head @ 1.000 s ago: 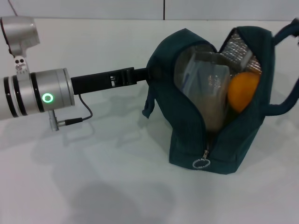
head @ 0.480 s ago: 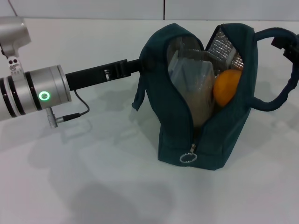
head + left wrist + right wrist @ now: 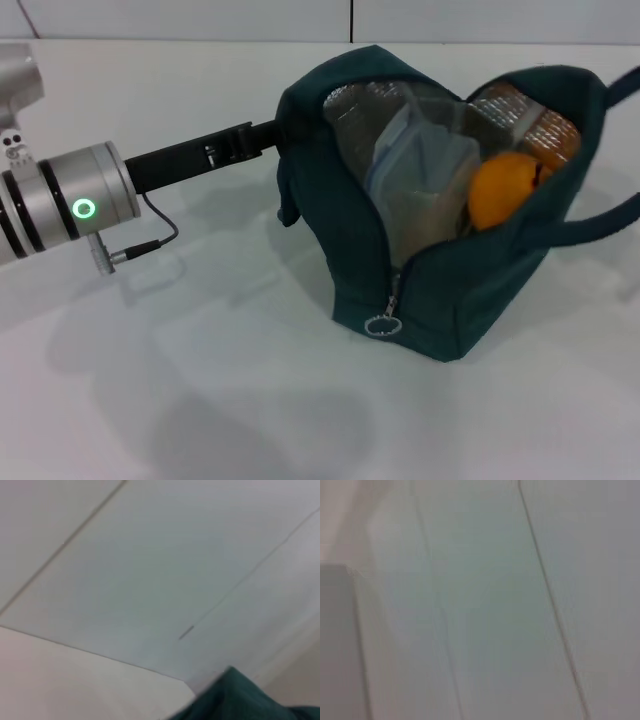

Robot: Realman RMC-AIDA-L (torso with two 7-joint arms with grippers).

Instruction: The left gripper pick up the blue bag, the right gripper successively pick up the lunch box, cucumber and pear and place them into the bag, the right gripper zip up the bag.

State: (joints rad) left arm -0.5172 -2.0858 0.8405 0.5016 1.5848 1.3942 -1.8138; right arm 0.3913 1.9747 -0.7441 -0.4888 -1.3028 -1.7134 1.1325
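The left gripper (image 3: 268, 135), clenched on the blue bag (image 3: 340, 240), is dragging it frame-left; pear (image 3: 503, 190) loaded, zipper still open.

i can't read any text, label, brand or number in these views. the only sign i see is the green ring light (image 3: 84, 209) glowing on the silver wrist of my left arm, at about 9 o'clock from the blue bag (image 3: 340, 230); it carries no characters. the bag's fabric facing my head camera shows no readable logo, and both wrist views give me only blank pale surfaces with nothing written on them.
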